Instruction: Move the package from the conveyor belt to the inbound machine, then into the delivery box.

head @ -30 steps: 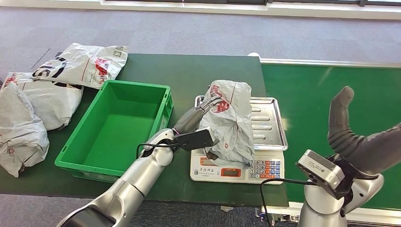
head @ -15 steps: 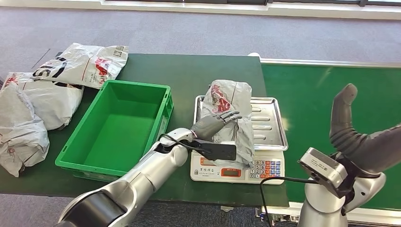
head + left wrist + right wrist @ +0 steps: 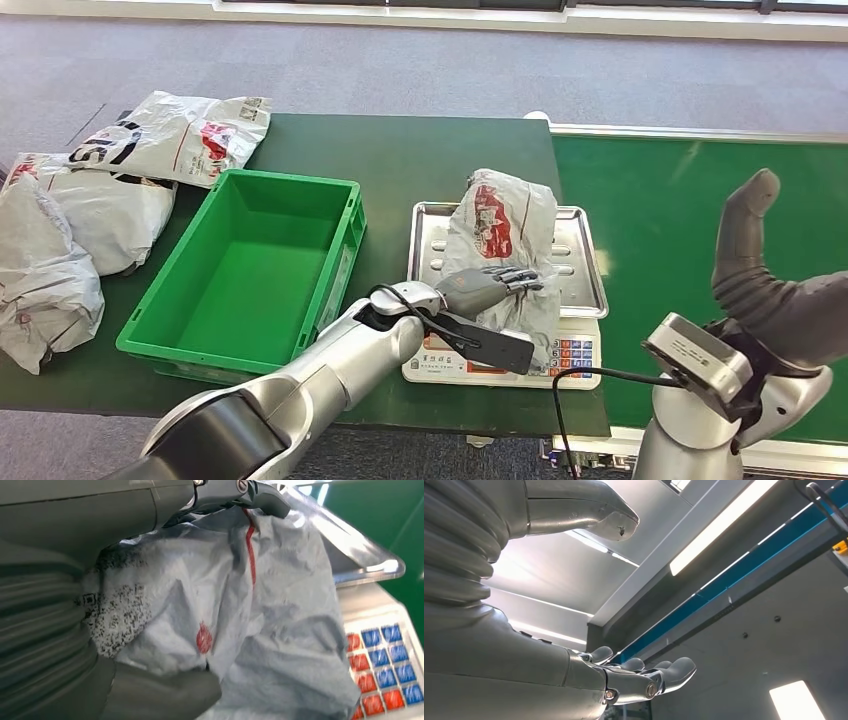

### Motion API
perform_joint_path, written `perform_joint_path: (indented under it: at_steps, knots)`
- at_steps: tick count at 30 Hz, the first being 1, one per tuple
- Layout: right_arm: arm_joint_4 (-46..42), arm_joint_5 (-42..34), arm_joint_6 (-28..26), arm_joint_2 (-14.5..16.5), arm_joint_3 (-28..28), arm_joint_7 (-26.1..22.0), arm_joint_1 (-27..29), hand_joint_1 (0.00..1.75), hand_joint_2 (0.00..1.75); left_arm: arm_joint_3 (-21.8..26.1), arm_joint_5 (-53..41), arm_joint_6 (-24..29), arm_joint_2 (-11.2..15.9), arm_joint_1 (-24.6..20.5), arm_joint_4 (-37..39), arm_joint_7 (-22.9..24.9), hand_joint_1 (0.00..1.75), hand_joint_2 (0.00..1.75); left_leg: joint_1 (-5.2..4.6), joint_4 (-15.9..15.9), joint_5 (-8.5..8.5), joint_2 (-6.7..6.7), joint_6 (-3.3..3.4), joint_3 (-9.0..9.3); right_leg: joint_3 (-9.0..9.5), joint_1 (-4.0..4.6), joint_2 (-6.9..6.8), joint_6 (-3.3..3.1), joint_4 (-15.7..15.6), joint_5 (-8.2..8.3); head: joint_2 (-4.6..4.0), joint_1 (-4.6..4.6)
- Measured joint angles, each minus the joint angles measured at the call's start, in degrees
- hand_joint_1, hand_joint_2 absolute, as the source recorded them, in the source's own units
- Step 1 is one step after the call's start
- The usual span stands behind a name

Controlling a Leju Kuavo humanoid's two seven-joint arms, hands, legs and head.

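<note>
Head view: 1 package (image 3: 505,240) on scale (image 3: 560,350), perhaps 3 others (image 3: 110,200) aside.

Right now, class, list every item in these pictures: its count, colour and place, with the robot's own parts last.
Package on scale: one, grey with red print, on the steel tray.
Scale: one, white with coloured keys, on the table beside the conveyor belt.
Crate: one, green, beside the scale.
Other packages: three, grey, left of the crate at the table's edge.
Table: one, dark green.
Conveyor belt: one, green.
Left hand: grey, on the scale's package, thumb on top of it.
Right hand: grey, raised, holding nothing.
</note>
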Motion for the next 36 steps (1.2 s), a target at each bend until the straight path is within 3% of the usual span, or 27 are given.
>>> perform_joint_path:
  at_steps: [25,28,31,36]
  knots:
    - [0.0,-0.07,0.0,0.0,-1.32,-0.1,-0.09,0.0,1.75,-1.01,2.11,-0.71,-0.05,-1.8,1.38,-0.79,1.75,1.75,0.0,0.0,0.0,-0.01,0.0,0.01,0.01,0.01,0.0,0.0,0.0,0.0,0.0,0.0]
    - [-0.1,0.19,0.0,0.0,-1.45,0.04,-0.02,0.0,1.75,-0.79,5.13,2.84,0.03,-1.77,0.96,-1.6,1.75,1.75,0.0,0.0,0.01,-0.02,0.01,0.0,0.01,0.0,-0.01,0.0,0.0,0.0,0.0,0.0]
    - [-0.73,0.34,0.0,0.0,-1.89,0.02,0.31,0.0,1.75,1.45,12.44,10.46,0.31,-1.73,-1.25,-3.67,1.75,1.75,0.0,0.0,0.01,-0.01,0.01,-0.02,0.01,0.0,0.0,0.0,0.01,0.01,0.0,0.0]
    - [-1.63,-0.99,0.0,-0.02,-3.01,-1.29,0.9,0.0,1.75,13.01,31.0,22.12,1.39,-0.55,-13.17,-7.47,1.75,1.75,0.0,-0.01,0.01,0.07,0.0,-0.01,-0.02,0.02,0.08,0.0,0.02,0.01,0.0,-0.01]
